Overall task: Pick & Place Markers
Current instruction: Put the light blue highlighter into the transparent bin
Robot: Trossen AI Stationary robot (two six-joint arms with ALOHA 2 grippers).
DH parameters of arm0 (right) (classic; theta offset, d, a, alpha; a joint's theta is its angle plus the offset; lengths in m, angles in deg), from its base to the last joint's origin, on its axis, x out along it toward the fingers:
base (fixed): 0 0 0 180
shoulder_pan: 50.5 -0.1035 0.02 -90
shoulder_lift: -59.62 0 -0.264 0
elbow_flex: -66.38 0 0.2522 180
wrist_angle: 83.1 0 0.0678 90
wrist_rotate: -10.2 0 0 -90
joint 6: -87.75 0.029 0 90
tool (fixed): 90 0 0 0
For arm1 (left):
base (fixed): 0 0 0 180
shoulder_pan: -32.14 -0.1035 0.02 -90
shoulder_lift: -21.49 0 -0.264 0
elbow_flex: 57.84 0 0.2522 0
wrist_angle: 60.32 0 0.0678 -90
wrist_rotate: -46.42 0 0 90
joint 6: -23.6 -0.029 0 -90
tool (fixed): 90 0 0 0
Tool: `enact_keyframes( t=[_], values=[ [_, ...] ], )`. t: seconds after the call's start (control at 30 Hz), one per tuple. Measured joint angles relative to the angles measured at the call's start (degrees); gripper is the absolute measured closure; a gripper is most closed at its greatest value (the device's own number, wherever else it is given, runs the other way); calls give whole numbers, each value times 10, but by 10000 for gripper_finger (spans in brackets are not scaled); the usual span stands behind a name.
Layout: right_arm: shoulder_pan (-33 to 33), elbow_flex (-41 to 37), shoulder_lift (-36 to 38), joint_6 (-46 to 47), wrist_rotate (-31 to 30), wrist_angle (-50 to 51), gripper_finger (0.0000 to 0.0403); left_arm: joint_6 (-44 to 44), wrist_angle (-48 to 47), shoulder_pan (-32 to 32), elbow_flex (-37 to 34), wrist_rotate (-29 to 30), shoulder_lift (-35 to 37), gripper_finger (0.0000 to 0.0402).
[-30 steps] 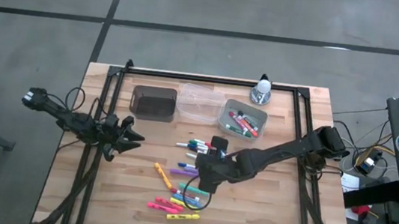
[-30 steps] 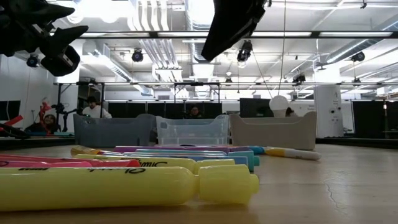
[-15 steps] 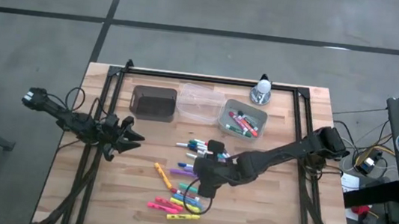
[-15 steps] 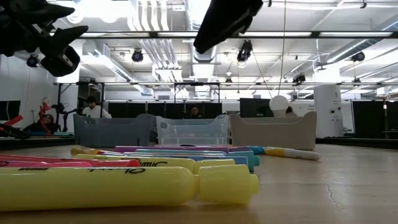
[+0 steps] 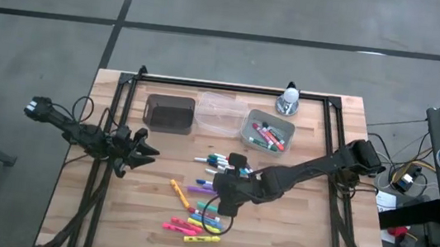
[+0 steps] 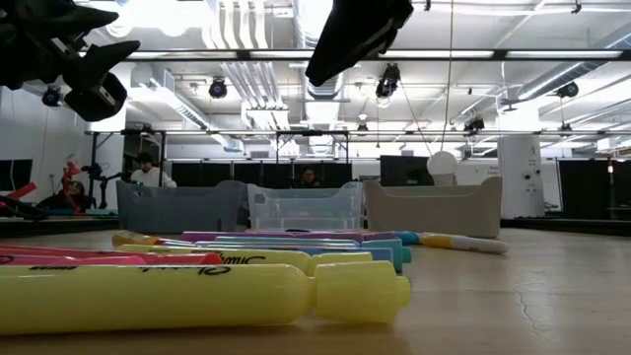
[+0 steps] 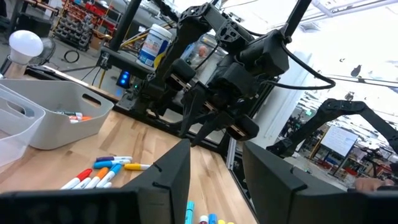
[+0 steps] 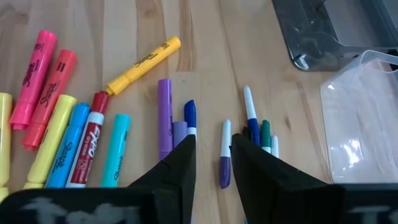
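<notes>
Most of the short, bright-coloured plastic markers (image 5: 198, 208) lay loose in the middle of the pale wooden surface (image 5: 307, 233). I saw pink, yellow, blue, purple and red ones side by side, and a few thin white ones with coloured caps a little apart. Some markers (image 5: 267, 135) already sat in the small grey plastic bin (image 5: 251, 120) at the far side. So the job was only partly done, I thought, with many more markers left to move than were put away.

Next to the grey bin stood a clear plastic bin (image 5: 221, 114) and a dark smoky plastic bin (image 5: 169, 113). I could not see any markers in those two.

My right gripper (image 8: 212, 163) hung well above the loose markers, near a thin white marker with a purple cap (image 8: 224, 158). Its fingers were a little apart and held nothing.

My left gripper (image 5: 146, 155) waited off to the left side of the surface, away from the markers. Its fingers were apart too, and it held nothing.
</notes>
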Motion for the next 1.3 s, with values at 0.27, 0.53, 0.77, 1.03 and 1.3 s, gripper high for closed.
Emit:
enact_keyframes(
  t=[0.27,0.53,0.77,1.03,1.3],
  values=[
    [-1,-1,0,0,0,1,309,11,0,0,0,0,0,262],
    [-1,-2,0,0,0,1,320,11,0,0,0,0,0,262],
    [-1,-3,-2,4,0,0,326,12,9,0,0,0,0,262],
    [-9,-3,-4,-1,33,-19,319,-2,22,0,0,0,0,262],
    [-21,-9,-5,5,34,-29,331,25,21,0,0,-24,0,262]
  ],
)
